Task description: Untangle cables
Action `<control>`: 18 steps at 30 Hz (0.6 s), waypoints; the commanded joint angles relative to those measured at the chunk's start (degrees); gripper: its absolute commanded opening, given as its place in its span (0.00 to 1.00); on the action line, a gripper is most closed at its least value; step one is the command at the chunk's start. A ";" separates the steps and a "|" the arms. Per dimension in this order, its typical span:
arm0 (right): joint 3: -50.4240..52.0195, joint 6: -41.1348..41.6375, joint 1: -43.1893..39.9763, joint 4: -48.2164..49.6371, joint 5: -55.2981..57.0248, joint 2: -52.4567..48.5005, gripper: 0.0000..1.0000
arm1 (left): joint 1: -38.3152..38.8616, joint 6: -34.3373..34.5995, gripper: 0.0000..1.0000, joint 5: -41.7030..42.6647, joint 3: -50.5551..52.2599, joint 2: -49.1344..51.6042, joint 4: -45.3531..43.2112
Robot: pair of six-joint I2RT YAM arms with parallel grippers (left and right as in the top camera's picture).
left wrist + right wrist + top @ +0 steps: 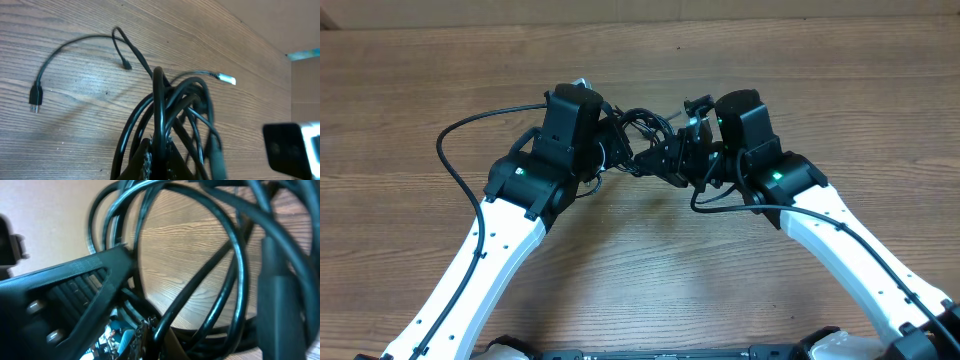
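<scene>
The cables [642, 128] hang as one tangled black bundle between my two grippers at the table's middle. My left gripper [620, 152] is shut on a thick loop of the bundle; in the left wrist view that loop [159, 107] rises straight out of the closed left gripper [161, 162]. One loose strand [75, 42] trails over the wood to a black plug [34, 95], and a silver-tipped plug [227, 80] sticks out to the right. My right gripper [672, 160] is shut on another strand [200, 292], which runs out of the right gripper [162, 340]. The loops fill the right wrist view.
The wooden table [650, 260] carries the scene. The left arm's own thicker wire [455, 135] arcs out to the left. The two wrists stand very close; the left gripper's body [65, 305] crowds the right wrist view. A pale wall edge [640, 8] runs along the back.
</scene>
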State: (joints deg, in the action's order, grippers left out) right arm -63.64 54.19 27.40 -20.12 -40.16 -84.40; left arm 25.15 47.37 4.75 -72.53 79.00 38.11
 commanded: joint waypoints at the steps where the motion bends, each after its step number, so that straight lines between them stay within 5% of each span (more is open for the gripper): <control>1: -0.46 -3.28 -0.15 0.98 0.61 -1.84 0.04 | 0.44 -1.09 0.04 2.95 -1.09 -0.37 -0.44; 7: -0.46 -16.06 -0.66 7.04 -3.32 -1.81 0.04 | -1.20 9.01 0.04 -3.13 -1.09 -0.37 4.02; 14: -0.46 -31.71 -3.45 15.69 -25.18 -1.81 0.04 | -6.64 31.76 0.04 -5.11 -1.09 -0.37 12.17; 18: -0.46 -41.46 -3.69 17.09 -38.69 -1.81 0.04 | -9.03 38.51 0.06 -3.08 -1.09 -0.37 12.44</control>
State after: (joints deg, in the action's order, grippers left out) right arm -63.53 23.57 24.47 -4.27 -62.72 -86.89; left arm 18.37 76.31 3.53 -73.14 78.96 49.93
